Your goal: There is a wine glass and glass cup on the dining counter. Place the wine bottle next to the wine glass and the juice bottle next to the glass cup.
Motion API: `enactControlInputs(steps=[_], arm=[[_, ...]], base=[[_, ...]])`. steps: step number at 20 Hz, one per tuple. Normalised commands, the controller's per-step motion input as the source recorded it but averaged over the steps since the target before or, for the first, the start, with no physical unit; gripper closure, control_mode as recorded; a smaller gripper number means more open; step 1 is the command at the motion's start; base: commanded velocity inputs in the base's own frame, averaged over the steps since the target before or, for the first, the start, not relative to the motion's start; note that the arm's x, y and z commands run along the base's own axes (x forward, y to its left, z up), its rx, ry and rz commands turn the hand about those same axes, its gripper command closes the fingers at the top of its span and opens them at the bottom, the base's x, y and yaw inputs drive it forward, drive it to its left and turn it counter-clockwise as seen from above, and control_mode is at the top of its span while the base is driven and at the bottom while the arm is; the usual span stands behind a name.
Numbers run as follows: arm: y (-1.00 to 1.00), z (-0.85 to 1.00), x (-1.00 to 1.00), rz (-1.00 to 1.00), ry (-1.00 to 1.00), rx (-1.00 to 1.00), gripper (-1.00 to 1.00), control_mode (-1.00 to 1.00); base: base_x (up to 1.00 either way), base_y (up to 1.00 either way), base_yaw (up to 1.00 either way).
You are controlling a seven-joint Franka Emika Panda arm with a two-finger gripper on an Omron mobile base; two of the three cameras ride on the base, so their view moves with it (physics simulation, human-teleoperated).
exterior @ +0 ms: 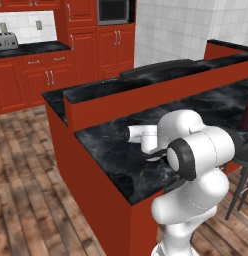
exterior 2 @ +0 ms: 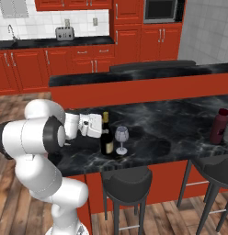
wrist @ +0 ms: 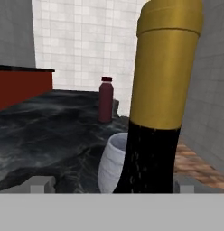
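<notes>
Jaws spread wide, the robot's gripper (exterior 2: pixel 101 126) sits level with the neck of the wine bottle (exterior 2: pixel 106 136), which stands upright on the black marble tabletop of the dining counter (exterior 2: pixel 180 124). From the hand camera, the bottle's gold top looms close between the finger tips, though whether they touch it cannot be told. Just beside the bottle, on the side away from the arm, stands the wine glass (exterior 2: pixel 121 139). Well apart, toward the counter's far end, the maroon juice bottle (exterior 2: pixel 219 126) stands upright. Black bar stools (exterior 2: pixel 127 181) line the near side of the counter.
</notes>
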Motion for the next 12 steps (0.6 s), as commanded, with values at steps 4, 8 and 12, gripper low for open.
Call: enactControlInputs(steps=[4, 8, 12], arm=[[0.16, 0.00, -0.07, -0.01, -0.03, 0.00, -1.00, -1.00], [0.25, -0.02, -0.09, -0.01, -0.04, 0.00, -1.00, -1.00], [0.23, -0.01, -0.10, 0.00, -0.03, 0.00, -1.00, -1.00]], base=[[0.00, 0.00, 0.00], [0.00, 0.00, 0.00], [0.00, 0.00, 0.00]])
